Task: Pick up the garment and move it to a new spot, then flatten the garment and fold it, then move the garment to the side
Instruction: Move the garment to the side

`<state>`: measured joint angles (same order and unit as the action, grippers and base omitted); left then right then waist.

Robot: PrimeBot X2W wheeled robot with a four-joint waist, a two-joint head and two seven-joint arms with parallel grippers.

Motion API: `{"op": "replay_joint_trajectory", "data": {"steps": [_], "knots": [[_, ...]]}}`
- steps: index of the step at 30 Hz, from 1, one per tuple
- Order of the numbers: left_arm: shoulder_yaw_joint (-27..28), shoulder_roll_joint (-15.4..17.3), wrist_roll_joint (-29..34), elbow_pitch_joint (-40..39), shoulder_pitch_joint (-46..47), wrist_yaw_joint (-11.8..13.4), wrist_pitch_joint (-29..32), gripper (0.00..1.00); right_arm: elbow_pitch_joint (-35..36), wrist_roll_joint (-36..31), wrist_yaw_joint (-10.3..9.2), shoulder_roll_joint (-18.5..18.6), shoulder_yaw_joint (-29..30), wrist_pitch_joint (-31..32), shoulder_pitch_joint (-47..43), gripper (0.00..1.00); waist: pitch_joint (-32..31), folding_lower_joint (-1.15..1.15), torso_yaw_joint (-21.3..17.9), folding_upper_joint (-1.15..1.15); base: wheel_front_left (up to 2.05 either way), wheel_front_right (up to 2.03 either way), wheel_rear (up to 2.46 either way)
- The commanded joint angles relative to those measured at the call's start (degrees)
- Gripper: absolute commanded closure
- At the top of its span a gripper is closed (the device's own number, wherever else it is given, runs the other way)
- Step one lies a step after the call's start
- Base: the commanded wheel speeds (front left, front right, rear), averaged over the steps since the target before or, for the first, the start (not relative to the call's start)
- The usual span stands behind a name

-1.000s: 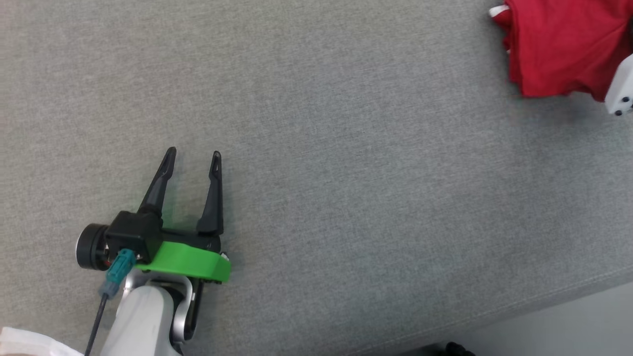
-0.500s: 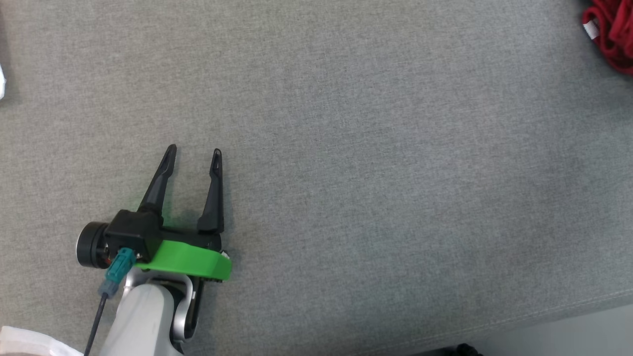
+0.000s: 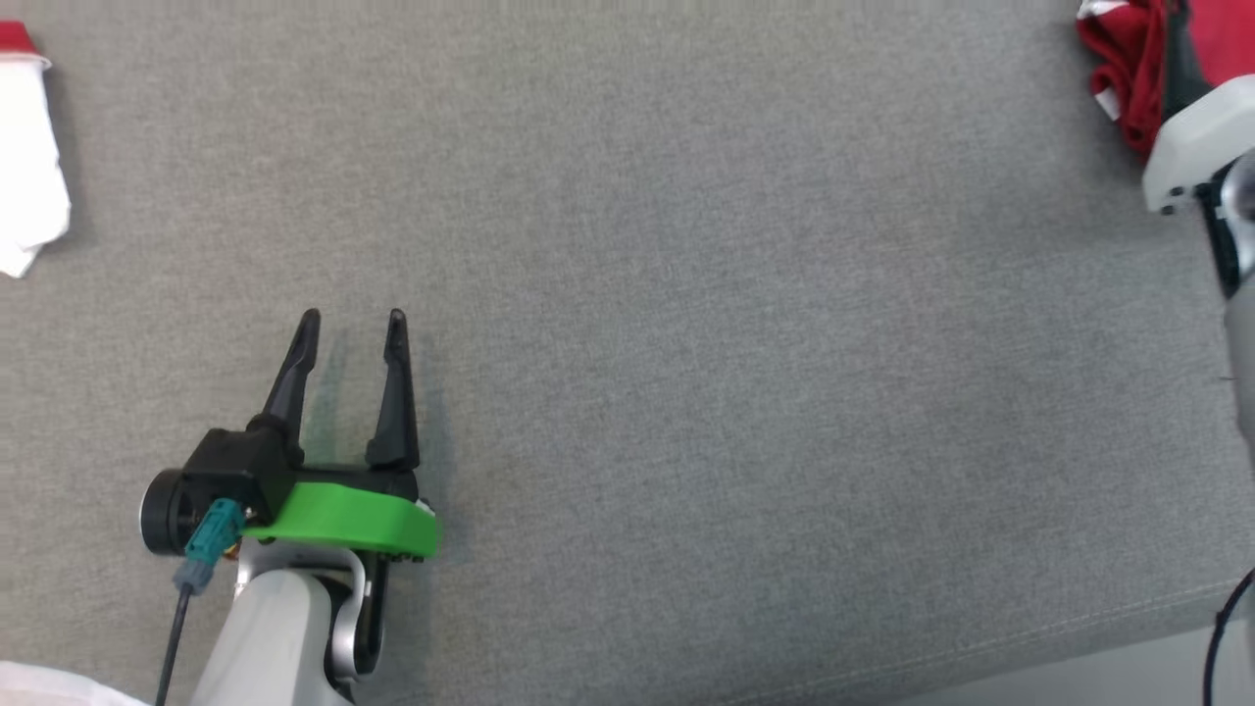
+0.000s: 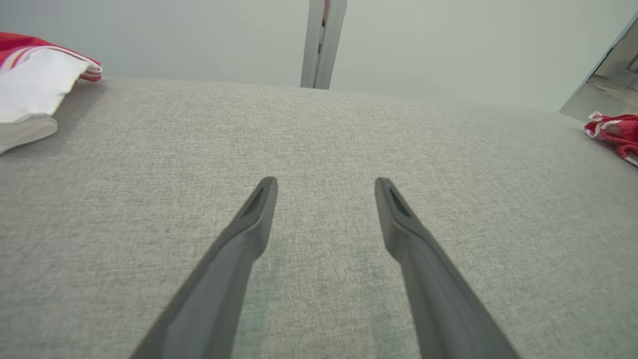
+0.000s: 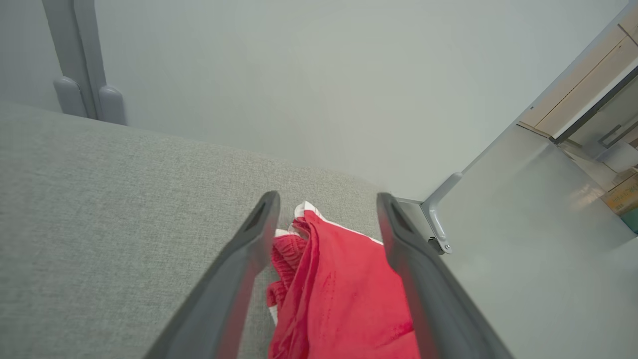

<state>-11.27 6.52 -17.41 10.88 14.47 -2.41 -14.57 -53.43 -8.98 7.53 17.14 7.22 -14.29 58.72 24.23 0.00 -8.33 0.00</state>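
Note:
The red garment (image 3: pixel 1126 61) lies bunched with white trim at the far right of the grey fabric surface (image 3: pixel 706 324); it also appears as a small red heap (image 4: pixel 614 133) in the left wrist view. My right gripper (image 5: pixel 327 197) is open, fingers wide apart, with the red garment (image 5: pixel 344 294) lying between and under them near the surface's corner. Its white wrist housing (image 3: pixel 1191 147) sits over the garment in the head view. My left gripper (image 3: pixel 353 319) is open and holds nothing, low over bare fabric at the lower left, far from the garment; its fingers (image 4: pixel 249 229) are spread.
A white garment with a red band (image 3: pixel 27 167) lies at the far left edge, seen too as a folded white piece (image 4: pixel 35 92). The surface's front seam and edge (image 3: pixel 1079 628) run across the lower right. A metal frame bracket (image 5: pixel 438 224) stands beyond the corner.
The head camera has shifted, bringing the white garment into view on the left. My right arm's wrist has come back into view over the red garment. The left gripper stays open.

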Motion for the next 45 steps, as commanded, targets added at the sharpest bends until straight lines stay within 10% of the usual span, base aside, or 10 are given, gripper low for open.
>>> {"op": "replay_joint_trajectory", "data": {"steps": [1,20,29,45], "knots": [[0.72,0.03,-0.47,0.78,-0.6,0.3,-0.31,0.0,0.91,0.28,-0.08,-1.21,-0.68,-0.51,-1.69,0.0,-3.94,0.0,0.45,0.0,0.0,0.0,0.0],[7.41,-2.66,-1.59,5.19,-12.91,0.44,-0.64,0.0,20.13,5.12,-0.09,-13.7,-3.1,-0.95,-29.6,0.0,-21.79,0.0,4.99,0.0,0.0,0.0,0.0],[8.1,-3.39,-1.89,3.95,-19.17,0.29,-0.64,0.0,28.71,16.09,-0.08,-14.12,-7.78,-0.96,-46.06,0.0,-25.0,0.0,5.99,0.0,0.0,0.0,0.0],[6.91,-3.58,-2.9,3.31,-21.05,1.0,-0.64,0.0,32.19,17.1,-0.08,-14.15,-10.25,-0.96,-53.47,0.0,-26.47,0.0,5.96,0.0,0.0,0.0,0.0]]}}
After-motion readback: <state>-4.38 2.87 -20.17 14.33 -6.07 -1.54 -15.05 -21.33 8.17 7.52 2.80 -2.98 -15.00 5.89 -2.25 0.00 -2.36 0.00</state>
